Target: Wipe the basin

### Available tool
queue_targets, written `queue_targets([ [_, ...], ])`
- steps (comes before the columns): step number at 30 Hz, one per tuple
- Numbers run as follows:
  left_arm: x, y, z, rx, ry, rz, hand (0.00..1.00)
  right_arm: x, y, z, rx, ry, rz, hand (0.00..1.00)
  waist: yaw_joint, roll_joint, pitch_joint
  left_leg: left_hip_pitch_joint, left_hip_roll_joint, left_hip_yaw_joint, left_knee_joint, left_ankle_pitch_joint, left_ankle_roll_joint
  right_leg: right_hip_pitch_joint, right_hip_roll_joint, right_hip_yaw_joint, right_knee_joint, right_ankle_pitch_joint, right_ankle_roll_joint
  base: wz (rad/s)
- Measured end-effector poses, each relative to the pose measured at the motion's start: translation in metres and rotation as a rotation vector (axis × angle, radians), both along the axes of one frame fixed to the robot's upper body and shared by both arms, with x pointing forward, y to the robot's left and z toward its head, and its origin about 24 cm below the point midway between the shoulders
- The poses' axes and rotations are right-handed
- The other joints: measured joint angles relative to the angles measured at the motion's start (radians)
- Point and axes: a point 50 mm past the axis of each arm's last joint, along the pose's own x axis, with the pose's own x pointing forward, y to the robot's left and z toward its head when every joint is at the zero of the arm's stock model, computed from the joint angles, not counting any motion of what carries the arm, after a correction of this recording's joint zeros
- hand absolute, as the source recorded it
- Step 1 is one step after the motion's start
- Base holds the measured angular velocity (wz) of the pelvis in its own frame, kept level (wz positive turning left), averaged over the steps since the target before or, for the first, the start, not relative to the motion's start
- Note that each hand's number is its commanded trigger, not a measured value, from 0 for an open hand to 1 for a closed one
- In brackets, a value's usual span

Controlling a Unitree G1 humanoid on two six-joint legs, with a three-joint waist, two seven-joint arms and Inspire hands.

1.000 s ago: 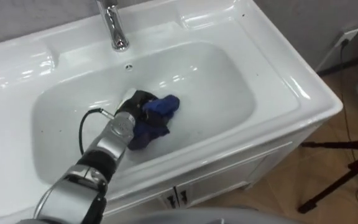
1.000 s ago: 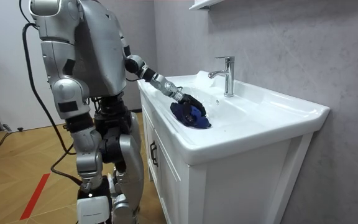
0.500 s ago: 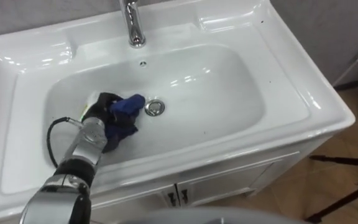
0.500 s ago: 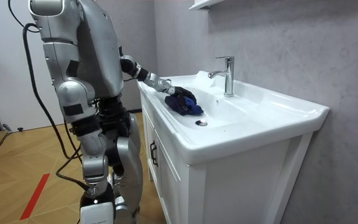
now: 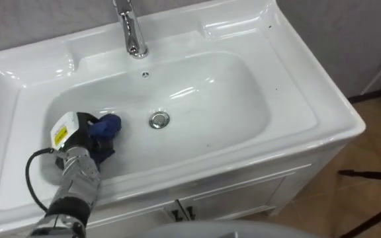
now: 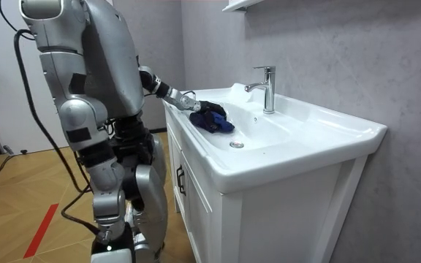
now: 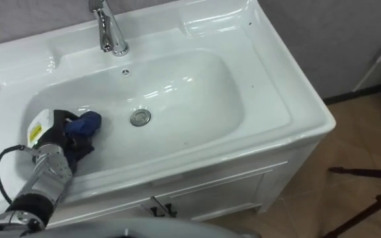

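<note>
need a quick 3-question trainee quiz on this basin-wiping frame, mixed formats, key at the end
1. Multiple choice: in the eye views, where is the blue cloth relative to the drain? A) to its left B) on top of it C) to its right
2. True or false: the blue cloth lies up on the flat rim of the basin.
3. Fill in: the left hand has its fingers curled round the ___.
Key: 1 A; 2 false, it is down in the bowl; 3 blue cloth.
</note>
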Motion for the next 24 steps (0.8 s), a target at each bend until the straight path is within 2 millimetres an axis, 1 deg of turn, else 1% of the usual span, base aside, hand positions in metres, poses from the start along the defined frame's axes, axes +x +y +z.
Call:
queue_targets([
  [2,-0.003,0.001,0.002,0.002,0.005,0.006,1.0,0.0,-0.001,0.001,-0.017,0.0,-0.007,0.0,0.003,0.01,-0.0002,-0.009,0.0,-0.001,0.0,0.006,0.0,-0.006,0.0,-0.007,0.001,-0.004,-0.006,0.08],
  [6,-0.003,0.003,0.003,-0.002,0.008,0.004,1.0,0.003,-0.002,0.001,-0.022,-0.012,-0.011,0.0,0.004,0.014,-0.0004,-0.021,-0.002,-0.006,-0.001,0.006,0.0,-0.015,0.0,-0.027,0.015,-0.009,-0.017,0.11],
  [7,-0.004,0.004,0.003,0.002,0.013,0.007,1.0,0.007,-0.003,0.001,-0.023,-0.026,-0.007,0.0,0.001,0.014,-0.0002,-0.022,-0.003,-0.012,-0.001,0.007,0.0,-0.015,0.001,-0.029,0.015,-0.01,-0.019,0.1],
  [8,-0.005,0.005,0.003,0.006,0.019,0.011,1.0,0.009,-0.003,0.001,-0.024,-0.041,-0.001,0.0,-0.009,0.013,0.0003,-0.024,-0.003,-0.027,-0.001,0.007,0.0,-0.012,0.002,-0.042,0.014,-0.012,-0.022,0.12],
  [9,-0.005,0.005,0.003,0.006,0.019,0.011,1.0,0.01,-0.003,0.001,-0.024,-0.048,0.001,0.0,-0.01,0.013,0.0004,-0.023,-0.002,-0.03,-0.002,0.006,-0.001,-0.01,0.001,-0.046,0.014,-0.013,-0.023,0.16],
  [14,-0.005,0.005,0.003,0.01,0.018,0.012,1.0,0.014,-0.003,0.001,-0.026,-0.076,0.02,0.0,-0.01,0.007,0.0043,-0.02,-0.003,-0.031,-0.001,0.006,-0.001,-0.002,0.002,-0.053,0.013,-0.022,-0.031,0.07],
  [21,-0.004,0.004,0.003,0.012,0.015,0.004,1.0,0.011,-0.002,0.0,-0.034,-0.085,0.068,0.0,-0.012,0.002,0.0072,-0.022,-0.004,-0.036,-0.002,0.006,-0.001,-0.002,0.002,-0.056,0.013,-0.025,-0.031,0.02],
  [24,-0.003,0.004,0.004,0.012,0.008,0.004,1.0,0.01,-0.001,-0.001,-0.033,-0.103,0.068,0.0,-0.015,-0.002,0.0105,-0.024,-0.004,-0.051,-0.001,0.006,-0.001,-0.002,0.002,-0.058,0.012,-0.026,-0.03,0.04],
])
